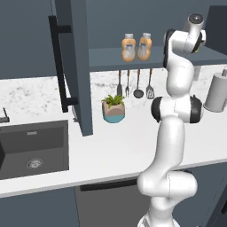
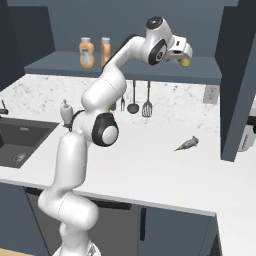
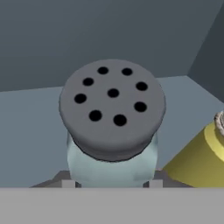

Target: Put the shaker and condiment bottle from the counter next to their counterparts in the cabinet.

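Observation:
My gripper (image 3: 109,183) is shut on the shaker (image 3: 112,162), a pale teal cylinder whose grey cap (image 3: 112,107) has several holes. Close beside it stands the yellow-green shaker (image 3: 197,164). In the right base view my gripper (image 2: 183,54) reaches into the cabinet over its shelf (image 2: 130,69), right above that yellow-green shaker (image 2: 185,62). Two alike orange condiment bottles (image 2: 86,53) (image 2: 105,50) stand side by side at the shelf's other end, also seen as bottles (image 1: 128,48) (image 1: 144,46) in the left base view. I cannot tell whether the held shaker touches the shelf.
The open cabinet door (image 1: 82,66) with its black bar handle (image 1: 57,62) juts out over the counter (image 2: 165,167). A potted plant (image 1: 113,108), hanging utensils (image 1: 138,84), a sink (image 1: 33,148), a grey canister (image 1: 217,94) and a small grey object (image 2: 188,144) are below.

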You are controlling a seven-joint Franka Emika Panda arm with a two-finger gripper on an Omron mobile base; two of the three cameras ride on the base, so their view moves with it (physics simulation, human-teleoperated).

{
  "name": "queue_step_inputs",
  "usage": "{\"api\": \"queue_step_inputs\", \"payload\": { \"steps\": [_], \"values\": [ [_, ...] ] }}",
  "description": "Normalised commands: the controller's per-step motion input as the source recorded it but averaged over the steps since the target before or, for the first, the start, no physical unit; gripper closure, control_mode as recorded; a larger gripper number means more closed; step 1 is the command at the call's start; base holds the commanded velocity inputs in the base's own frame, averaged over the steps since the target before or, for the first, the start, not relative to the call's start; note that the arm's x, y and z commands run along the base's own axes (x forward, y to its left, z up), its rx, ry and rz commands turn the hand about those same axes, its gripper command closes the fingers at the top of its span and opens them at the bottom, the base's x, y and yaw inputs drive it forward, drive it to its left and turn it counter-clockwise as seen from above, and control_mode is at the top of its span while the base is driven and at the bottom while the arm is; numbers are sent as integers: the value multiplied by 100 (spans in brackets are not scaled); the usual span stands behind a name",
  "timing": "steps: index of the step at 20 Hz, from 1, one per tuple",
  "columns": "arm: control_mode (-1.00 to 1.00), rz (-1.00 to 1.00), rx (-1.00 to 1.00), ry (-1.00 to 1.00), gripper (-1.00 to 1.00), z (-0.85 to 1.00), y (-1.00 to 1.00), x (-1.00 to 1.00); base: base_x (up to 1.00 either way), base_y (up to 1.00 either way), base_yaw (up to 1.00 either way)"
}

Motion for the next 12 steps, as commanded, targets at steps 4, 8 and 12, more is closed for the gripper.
{"api": "queue_step_inputs", "payload": {
  "steps": [4, 8, 12],
  "values": [
    [-100, 0, 1, 8, -100, -1, -5, 1, 0, 0, 0],
    [-100, 0, 0, 3, -100, -3, 0, 0, 0, 0, 0],
    [-100, 0, 0, 0, -100, 0, 1, -6, 0, 0, 0]
  ]
}}
